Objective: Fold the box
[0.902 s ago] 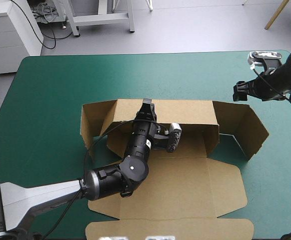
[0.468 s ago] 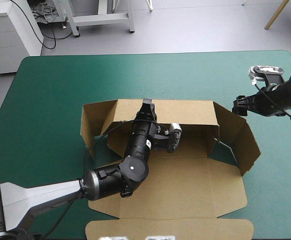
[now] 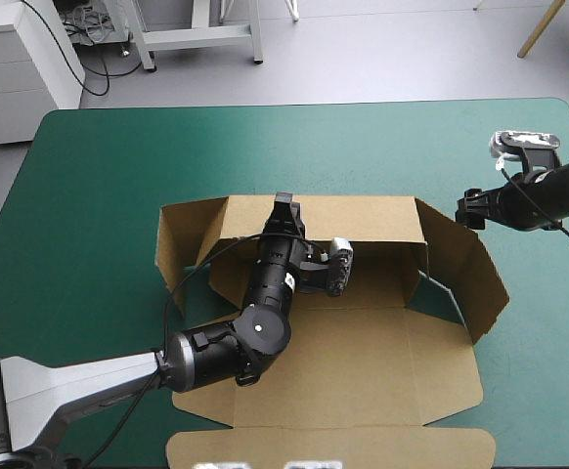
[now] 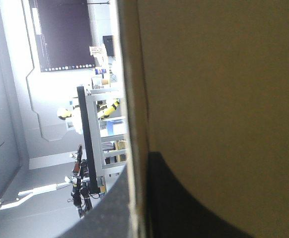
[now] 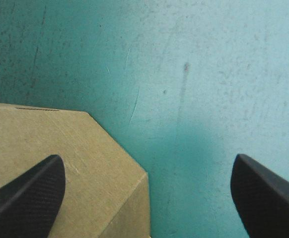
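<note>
The brown box (image 3: pixel 363 362) lies mid-table with its long back wall (image 3: pixel 363 220) raised and its lid flat toward the near edge. My left gripper (image 3: pixel 284 203) sits on the top rim of that wall. In the left wrist view the board (image 4: pixel 224 89) passes edge-on between the nearly closed black fingers (image 4: pixel 184 208), so it is shut on the box. The right end flap (image 3: pixel 472 264) stands tilted up. My right gripper (image 3: pixel 468 207) hovers just beyond its far top corner, open. The flap's corner (image 5: pixel 60 144) shows under one finger (image 5: pixel 30 198).
The left end flap (image 3: pixel 175 244) stands up at the box's other end. Bare teal-green cover (image 3: pixel 99 195) stretches to the left, along the far edge and at the right (image 5: pixel 209 74) beyond the flap.
The right end flap has swung inward and stands steeper than earlier. My right gripper has shifted slightly toward the near side beside it. The left arm has held still.
</note>
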Controlling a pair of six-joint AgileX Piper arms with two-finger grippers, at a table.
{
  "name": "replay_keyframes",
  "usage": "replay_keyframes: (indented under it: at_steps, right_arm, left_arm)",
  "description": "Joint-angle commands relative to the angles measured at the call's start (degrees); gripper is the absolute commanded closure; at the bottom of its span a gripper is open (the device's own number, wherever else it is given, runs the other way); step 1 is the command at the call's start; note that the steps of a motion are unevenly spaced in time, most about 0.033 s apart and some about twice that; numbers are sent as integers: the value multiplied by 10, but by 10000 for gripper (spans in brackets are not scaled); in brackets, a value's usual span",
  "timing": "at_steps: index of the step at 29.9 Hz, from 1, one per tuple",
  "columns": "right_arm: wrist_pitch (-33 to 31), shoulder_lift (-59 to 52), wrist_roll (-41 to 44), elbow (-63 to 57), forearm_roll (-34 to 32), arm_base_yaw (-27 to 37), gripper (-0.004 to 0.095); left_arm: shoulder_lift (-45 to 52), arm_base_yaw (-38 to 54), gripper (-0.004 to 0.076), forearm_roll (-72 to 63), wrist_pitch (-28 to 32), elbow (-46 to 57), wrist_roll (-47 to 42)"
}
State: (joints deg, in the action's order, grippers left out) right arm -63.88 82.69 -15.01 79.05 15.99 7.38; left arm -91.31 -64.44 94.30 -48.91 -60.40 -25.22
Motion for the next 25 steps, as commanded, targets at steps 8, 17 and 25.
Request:
replay_keyframes:
  at_steps: [8, 17, 25]
  right_arm:
    - [-27, 22, 7, 91, 28, 4, 75]
    - [-26, 11, -1, 60, 29, 4, 75]
    - [30, -67, -28, -59, 74, 4, 81]
  left_arm:
    - [28, -4, 734, 88, -56, -14, -35]
    - [28, -4, 734, 74, -58, -14, -37]
    - [28, -4, 734, 62, -58, -14, -37]
